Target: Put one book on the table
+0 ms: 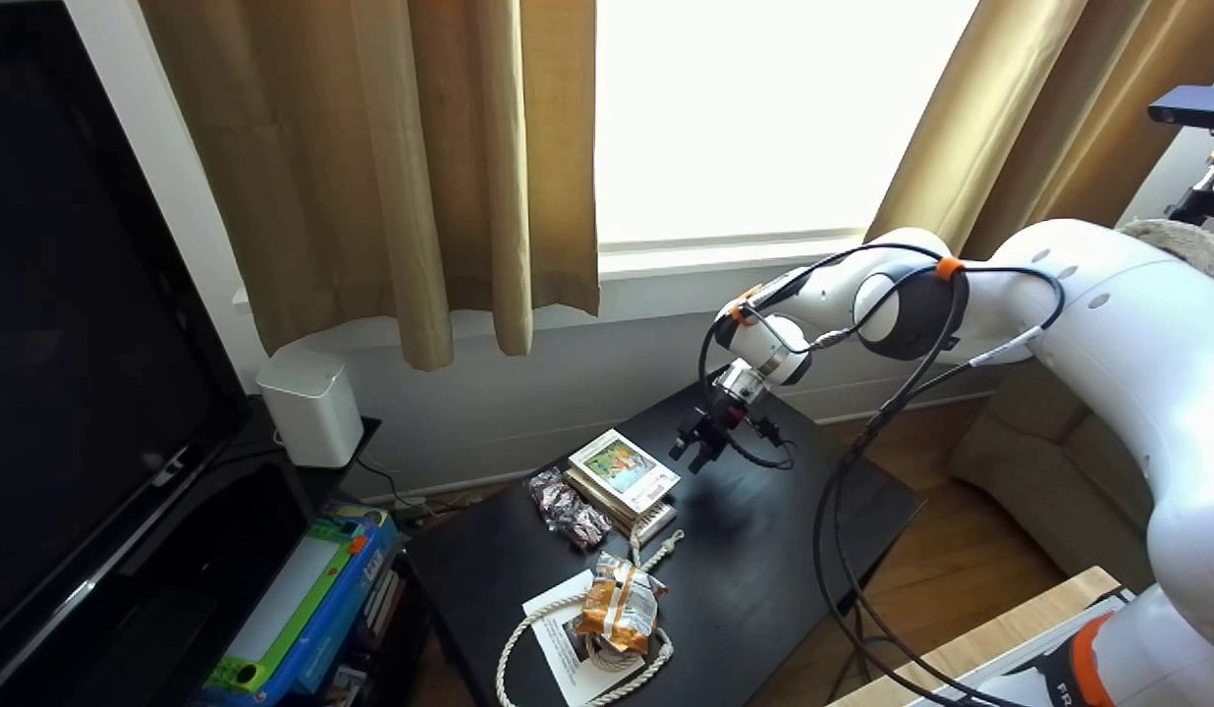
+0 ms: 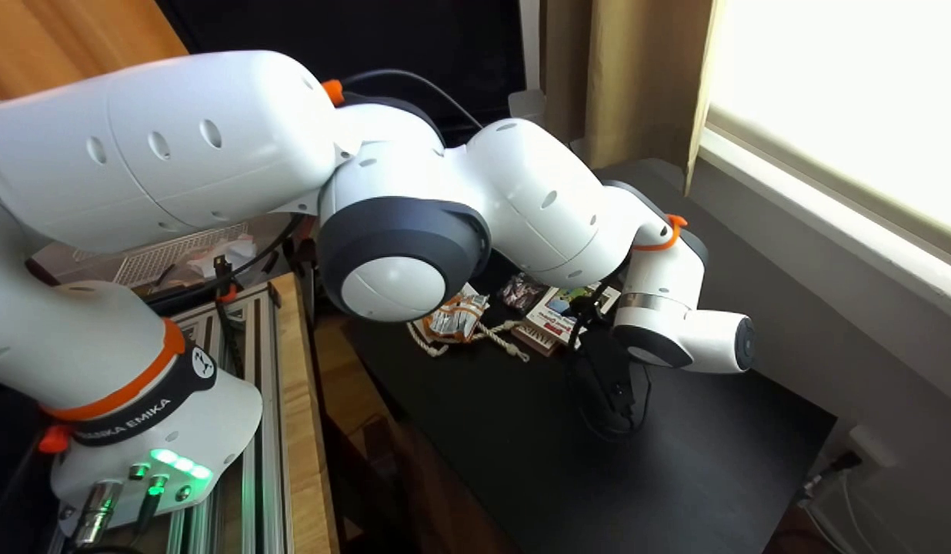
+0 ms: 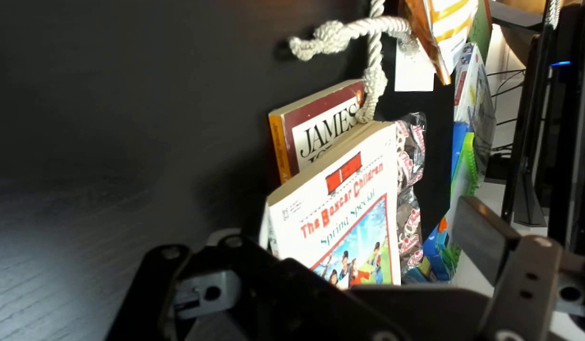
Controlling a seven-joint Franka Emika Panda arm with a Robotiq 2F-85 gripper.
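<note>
The book (image 3: 349, 213) has a white cover with a coloured picture and red title lettering. It lies on top of a small stack on the glossy black table (image 1: 764, 570), and shows in both exterior views (image 1: 627, 469) (image 2: 560, 312). A book with a maroon cover band (image 3: 321, 135) lies lower in the stack. My gripper (image 1: 689, 455) is open beside the book's edge, above the table. In the wrist view the fingers (image 3: 356, 235) stand wide apart, with the book visible between and beyond them. They do not touch it. The gripper hides the book's near part.
A shiny candy bag (image 1: 570, 508) lies against the stack. A knotted rope (image 1: 661, 552), an orange and white bag (image 1: 622, 601) and a white sheet (image 1: 568, 643) lie nearby. The TV (image 1: 86, 295), a white box (image 1: 312, 407) and the window wall stand around the table.
</note>
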